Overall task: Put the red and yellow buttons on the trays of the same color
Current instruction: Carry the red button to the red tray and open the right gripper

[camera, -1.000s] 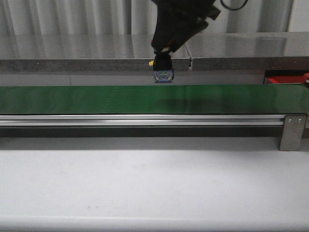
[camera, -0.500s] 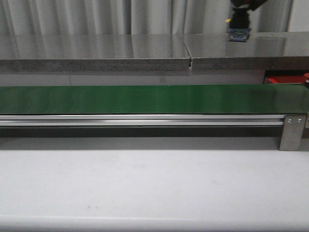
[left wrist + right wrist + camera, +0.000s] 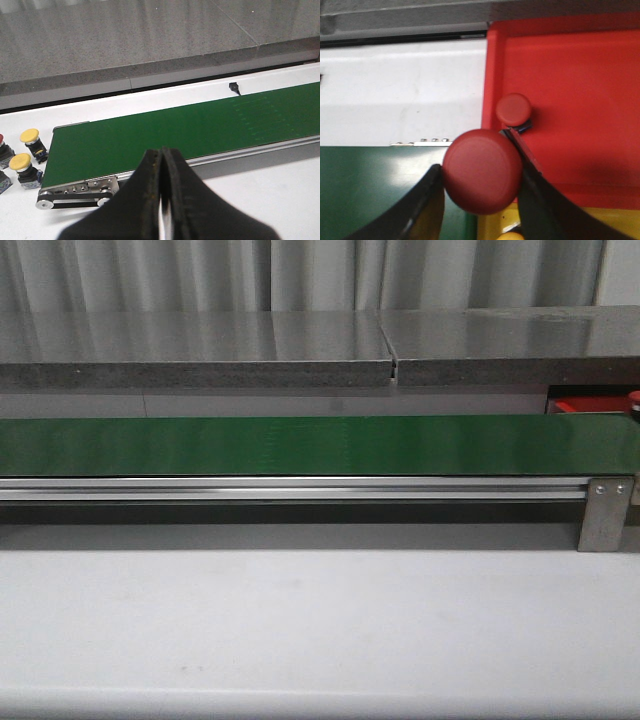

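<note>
A red button (image 3: 482, 170) is clamped between the fingers of the right gripper (image 3: 481, 197), its round cap filling the gap, and it is held above the edge where the green belt (image 3: 370, 190) meets the red tray (image 3: 580, 100). A 2nd, smaller-looking red button (image 3: 513, 110) is seen lying in the red tray just beyond the held one. Beside the red tray a strip of yellow (image 3: 600, 220) is visible, possibly the edge of a yellow tray, though too little of it shows to be sure. The fingers of the left gripper (image 3: 162, 200) are pressed together with nothing between them, above the near rail of the belt (image 3: 175, 135). Past the belt's end, 2 yellow buttons (image 3: 30, 136) (image 3: 21, 162) are found standing on the white table (image 3: 260, 195), next to each other. In the front view only the belt (image 3: 300, 445), its rail (image 3: 300, 488) and a corner of the red tray (image 3: 585, 406) at the far right are shown; neither gripper is seen there.
</note>
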Controlling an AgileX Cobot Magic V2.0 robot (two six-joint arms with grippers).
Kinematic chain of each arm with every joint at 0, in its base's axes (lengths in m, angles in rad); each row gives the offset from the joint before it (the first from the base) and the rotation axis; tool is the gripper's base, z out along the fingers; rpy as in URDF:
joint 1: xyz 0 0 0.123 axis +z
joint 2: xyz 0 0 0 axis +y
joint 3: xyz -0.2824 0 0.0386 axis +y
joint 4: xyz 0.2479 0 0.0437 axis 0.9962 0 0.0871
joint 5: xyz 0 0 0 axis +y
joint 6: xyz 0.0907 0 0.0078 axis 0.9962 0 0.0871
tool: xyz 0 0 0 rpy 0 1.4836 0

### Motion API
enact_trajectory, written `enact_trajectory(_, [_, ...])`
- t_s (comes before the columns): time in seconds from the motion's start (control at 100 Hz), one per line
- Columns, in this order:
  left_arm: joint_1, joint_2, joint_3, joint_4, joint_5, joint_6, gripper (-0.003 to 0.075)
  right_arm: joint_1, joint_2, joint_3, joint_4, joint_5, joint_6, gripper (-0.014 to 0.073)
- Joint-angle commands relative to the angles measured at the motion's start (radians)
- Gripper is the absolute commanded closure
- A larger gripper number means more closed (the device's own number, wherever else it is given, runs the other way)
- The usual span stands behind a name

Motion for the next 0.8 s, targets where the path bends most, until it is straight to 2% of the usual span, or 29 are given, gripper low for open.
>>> enact_trajectory(0.0, [-0.008,0.009,-0.023,-0.018,-0.072,-0.007,0.0741,-0.035,-0.007,-0.020,0.034,-0.057,0.024,0.0429])
enact_trajectory(0.79, [-0.008,0.009,-0.023,-0.018,-0.072,-0.007,0.0741,-0.053,0.201,-0.020,0.138,-0.368,0.053,0.0429])
